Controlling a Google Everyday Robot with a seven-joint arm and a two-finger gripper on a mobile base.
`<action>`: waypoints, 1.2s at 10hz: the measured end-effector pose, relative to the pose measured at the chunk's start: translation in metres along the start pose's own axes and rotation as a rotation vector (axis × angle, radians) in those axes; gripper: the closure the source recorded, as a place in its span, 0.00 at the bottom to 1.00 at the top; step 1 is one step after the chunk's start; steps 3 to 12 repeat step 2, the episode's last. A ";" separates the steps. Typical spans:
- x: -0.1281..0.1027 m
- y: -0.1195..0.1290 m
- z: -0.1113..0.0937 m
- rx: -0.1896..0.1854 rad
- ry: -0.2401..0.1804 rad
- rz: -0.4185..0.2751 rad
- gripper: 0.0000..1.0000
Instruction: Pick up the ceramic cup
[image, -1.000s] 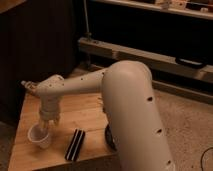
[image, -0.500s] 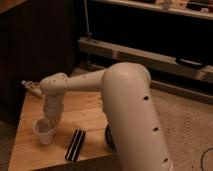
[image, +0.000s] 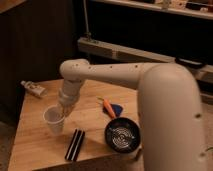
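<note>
Wooden bench carries everything. White arm reaches down to the left so the pincer meets the ceramic cup's rim — cup looks tilted, likely gripped, though I cannot tell the jaws' spread. Black bowl sits well apart.

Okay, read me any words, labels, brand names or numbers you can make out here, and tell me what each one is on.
No readable text anywhere.
Small tube at the table's far left: any print is too blurred to read.
Ceramic cup, with the gripper at its rim: plain white, no marking.
Black bowl: only white spiral lines, no lettering.
</note>
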 end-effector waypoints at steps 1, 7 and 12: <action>0.006 -0.002 -0.019 -0.011 -0.023 0.010 1.00; 0.010 -0.002 -0.029 -0.017 -0.036 0.015 1.00; 0.010 -0.002 -0.029 -0.017 -0.036 0.015 1.00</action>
